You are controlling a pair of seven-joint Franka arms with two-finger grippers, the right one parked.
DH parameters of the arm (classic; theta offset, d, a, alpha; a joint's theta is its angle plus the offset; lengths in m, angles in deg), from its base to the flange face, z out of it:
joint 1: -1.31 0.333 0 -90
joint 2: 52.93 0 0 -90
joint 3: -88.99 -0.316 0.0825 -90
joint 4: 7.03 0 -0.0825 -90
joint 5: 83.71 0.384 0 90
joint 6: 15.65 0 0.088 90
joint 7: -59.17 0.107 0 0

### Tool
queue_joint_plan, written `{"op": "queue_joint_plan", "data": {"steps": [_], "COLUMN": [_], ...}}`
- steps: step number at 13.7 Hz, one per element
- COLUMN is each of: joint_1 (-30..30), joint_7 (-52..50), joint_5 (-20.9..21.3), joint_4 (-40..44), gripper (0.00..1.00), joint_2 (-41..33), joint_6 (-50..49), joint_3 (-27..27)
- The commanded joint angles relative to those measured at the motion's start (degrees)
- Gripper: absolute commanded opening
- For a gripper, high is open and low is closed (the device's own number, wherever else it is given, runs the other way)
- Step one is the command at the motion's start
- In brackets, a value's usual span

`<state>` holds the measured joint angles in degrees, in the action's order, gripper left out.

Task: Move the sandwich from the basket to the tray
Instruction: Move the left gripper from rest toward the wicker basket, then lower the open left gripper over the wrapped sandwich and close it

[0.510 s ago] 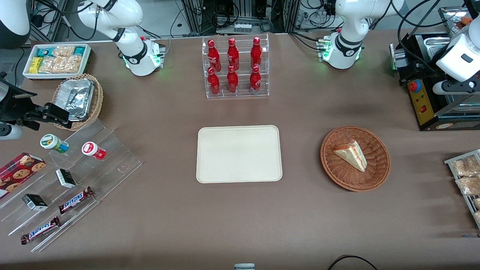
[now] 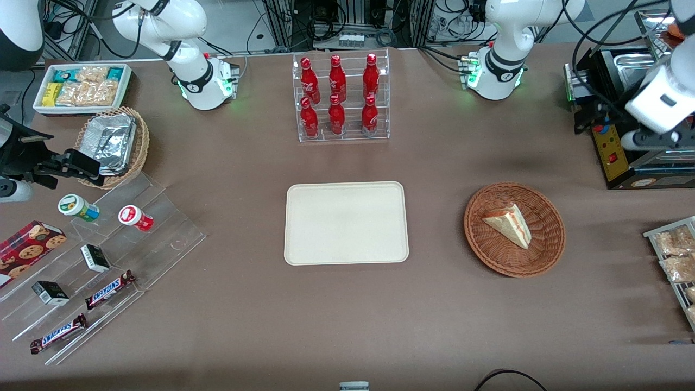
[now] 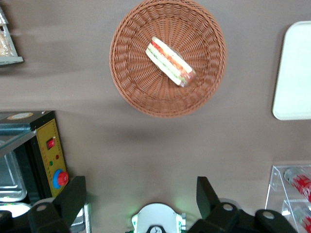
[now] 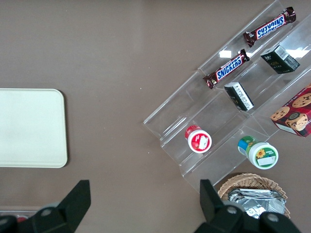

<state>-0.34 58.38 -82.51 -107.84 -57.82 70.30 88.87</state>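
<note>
The sandwich, a pale bread wedge with red and green filling, lies in the round reddish-brown basket toward the working arm's end of the table. The cream tray sits bare at mid-table beside the basket. My left gripper is open and empty, held high above the table. It is farther from the front camera than the basket, near the black machine. In the left wrist view the sandwich rests in the basket, well apart from the fingers, and an edge of the tray shows. The tray also shows in the right wrist view.
A black machine with a yellow panel and red button stands beside the working arm. A clear rack of red bottles stands farther back than the tray. A wire rack of snack bags sits at the table edge. A clear stepped display lies toward the parked arm's end.
The working arm's wrist has shifted a little nearer the front camera and toward the basket. The sandwich, basket and tray have not moved.
</note>
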Motion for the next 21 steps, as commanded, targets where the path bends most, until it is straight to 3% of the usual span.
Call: {"op": "queue_joint_plan", "data": {"steps": [1,8,12,21], "joint_1": [0.2,-0.7,-1.3,-1.4], "joint_7": [-3.4,-37.0,-50.2,-57.2], "joint_5": [0.1,0.1,0.1,0.1], "joint_4": [-1.9,-19.1,-26.4,-29.1], "gripper": [1.0,1.0,1.0,1.0], "joint_2": [4.1,8.8,11.2,17.4], "joint_6": [5.4,34.5,47.9,57.8], "joint_3": [-0.4,0.1,2.1,4.7]}}
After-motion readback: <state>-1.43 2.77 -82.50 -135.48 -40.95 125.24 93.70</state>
